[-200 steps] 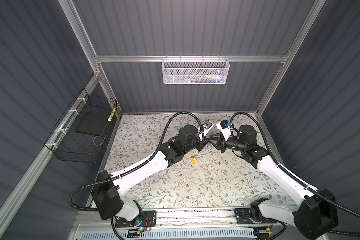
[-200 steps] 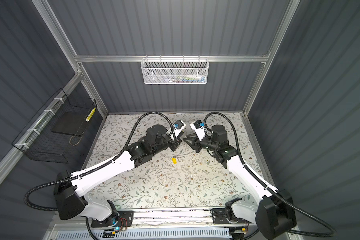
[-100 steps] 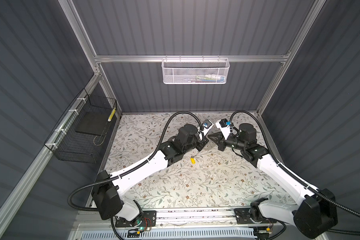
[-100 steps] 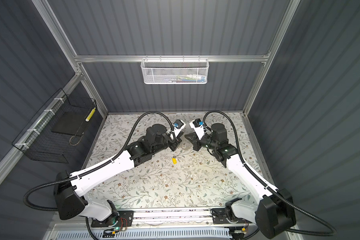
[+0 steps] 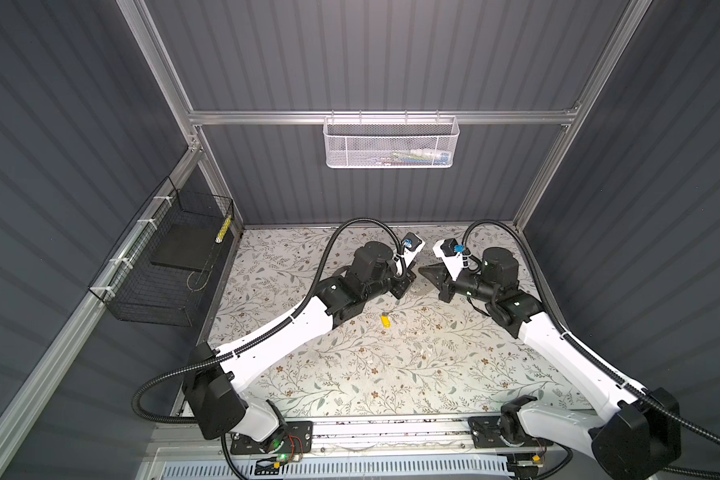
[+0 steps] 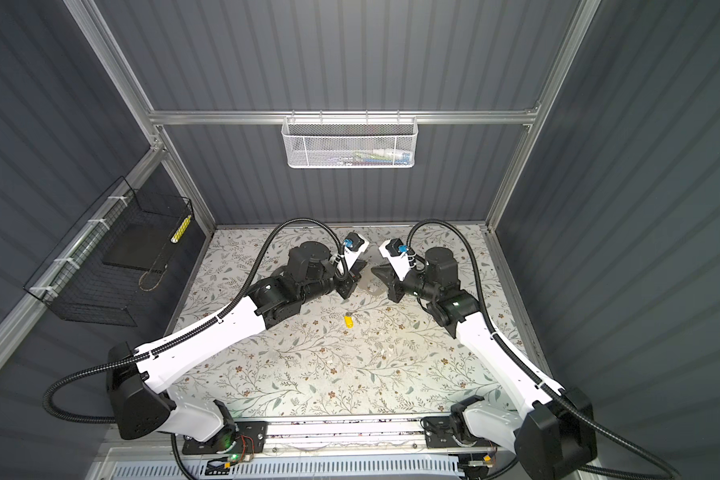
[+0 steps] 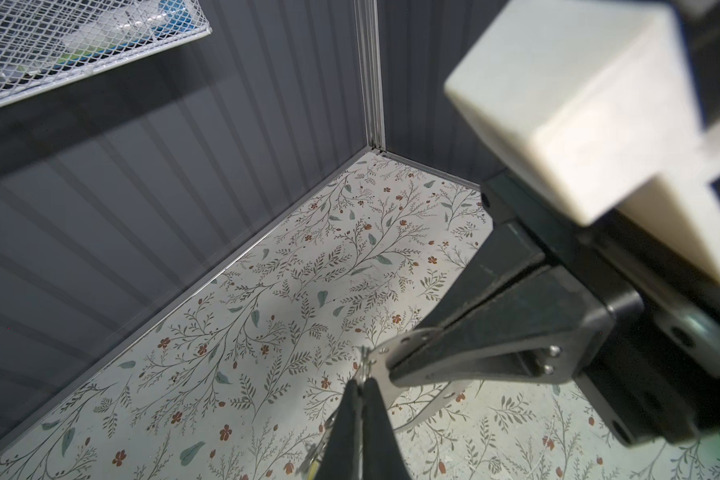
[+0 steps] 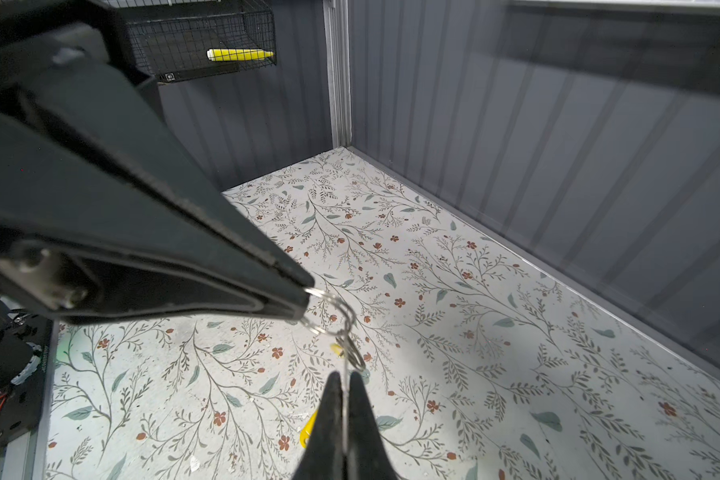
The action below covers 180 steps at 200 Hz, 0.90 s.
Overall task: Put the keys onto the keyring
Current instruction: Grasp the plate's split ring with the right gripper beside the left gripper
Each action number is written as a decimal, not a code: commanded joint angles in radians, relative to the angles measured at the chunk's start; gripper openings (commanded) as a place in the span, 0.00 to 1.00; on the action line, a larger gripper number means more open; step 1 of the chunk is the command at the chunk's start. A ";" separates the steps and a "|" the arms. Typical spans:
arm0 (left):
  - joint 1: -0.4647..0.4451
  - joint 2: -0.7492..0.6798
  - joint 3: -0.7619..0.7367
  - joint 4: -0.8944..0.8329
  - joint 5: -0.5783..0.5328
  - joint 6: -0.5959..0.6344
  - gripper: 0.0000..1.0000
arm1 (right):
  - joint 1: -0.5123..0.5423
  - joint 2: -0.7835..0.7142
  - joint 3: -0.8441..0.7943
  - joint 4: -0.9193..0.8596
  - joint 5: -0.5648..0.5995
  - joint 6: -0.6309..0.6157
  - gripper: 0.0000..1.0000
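Left gripper [image 8: 304, 301]: pinching key [image 8: 341, 332] by its ring, midair.
Right gripper [image 8: 344, 378]: clamped on keyring [image 7: 404, 345], touching that ring.
Done: threading unclear.
Left: second key [image 5: 386, 321] on table [image 5: 391, 374].

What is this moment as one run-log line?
left gripper: shut on first key | right gripper: shut on keyring | second key: loose on table | grippers: tip to tip above table
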 commanded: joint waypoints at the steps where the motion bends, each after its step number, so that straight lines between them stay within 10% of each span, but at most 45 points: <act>1: 0.020 -0.047 -0.037 0.032 0.014 -0.026 0.29 | 0.002 -0.015 0.033 -0.025 0.033 -0.026 0.00; 180: -0.016 -0.114 -0.374 0.507 0.072 0.193 0.36 | 0.023 0.019 0.116 -0.120 0.022 0.002 0.00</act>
